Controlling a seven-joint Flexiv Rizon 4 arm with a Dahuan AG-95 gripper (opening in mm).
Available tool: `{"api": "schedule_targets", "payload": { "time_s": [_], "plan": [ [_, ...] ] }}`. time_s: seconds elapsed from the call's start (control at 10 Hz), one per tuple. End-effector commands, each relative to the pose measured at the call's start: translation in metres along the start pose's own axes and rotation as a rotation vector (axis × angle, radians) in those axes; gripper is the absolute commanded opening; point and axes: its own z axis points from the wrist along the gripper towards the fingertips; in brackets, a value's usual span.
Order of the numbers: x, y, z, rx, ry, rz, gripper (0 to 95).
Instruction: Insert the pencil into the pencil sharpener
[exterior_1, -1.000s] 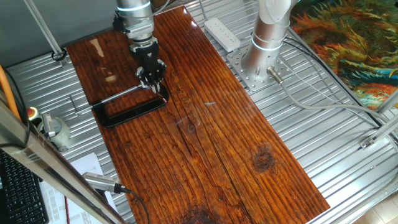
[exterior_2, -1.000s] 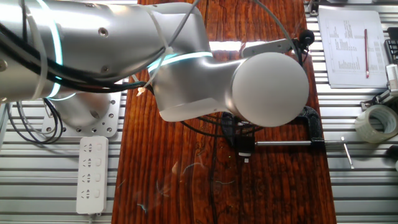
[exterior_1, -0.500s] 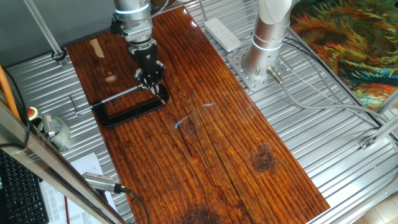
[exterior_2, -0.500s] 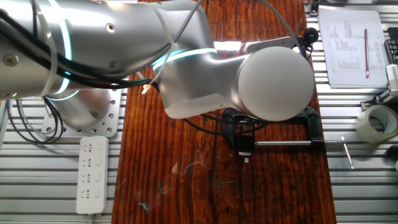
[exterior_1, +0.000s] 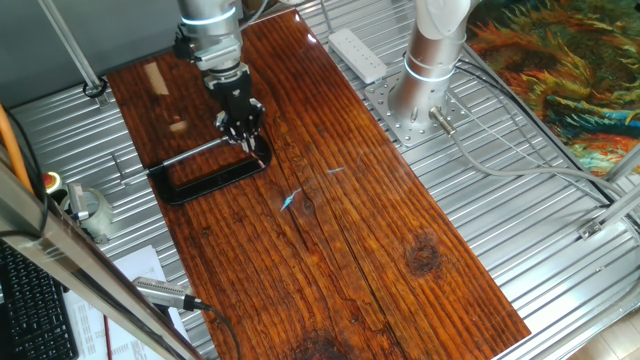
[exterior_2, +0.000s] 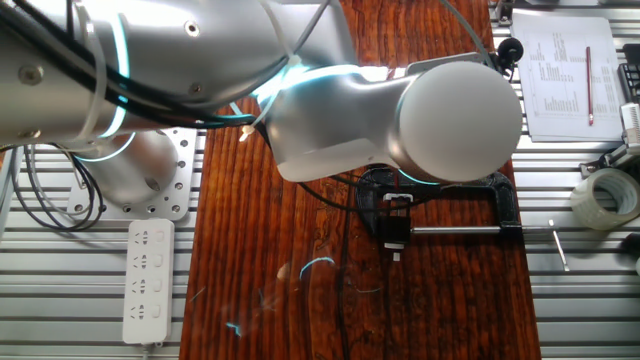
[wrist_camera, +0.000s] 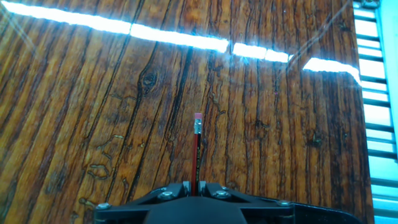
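Observation:
In the hand view my gripper (wrist_camera: 199, 185) is shut on the pencil (wrist_camera: 197, 149), a thin red stick that points away from the hand, with a pinkish eraser at its far end over the wooden tabletop. In one fixed view the gripper (exterior_1: 243, 124) hangs over the open end of a black C-clamp (exterior_1: 205, 176), and the pencil (exterior_1: 262, 152) slants down from it. In the other fixed view the arm hides most of the hand. A small dark block (exterior_2: 392, 232) sits at the end of the clamp's silver rod (exterior_2: 460, 232). I cannot tell whether it is the sharpener.
Pale reflections show at the back left of the table. A white power strip (exterior_1: 358, 54) and the arm's base (exterior_1: 430, 70) stand to the right. A tape roll (exterior_2: 605, 195) and papers (exterior_2: 565, 75) lie beside the table.
The hand has stayed nearly in place above the clamp, still holding the pencil. A blue light reflection has moved across the tabletop.

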Motion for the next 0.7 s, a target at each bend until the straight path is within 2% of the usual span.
{"api": "schedule_targets", "payload": {
  "time_s": [0.1,0.7],
  "plan": [
    [-0.0006,-0.0021,-0.0011,-0.007,-0.003,0.003,0.0],
    [-0.0011,-0.0017,-0.0032,-0.021,-0.001,-0.013,0.0]
  ]
}}
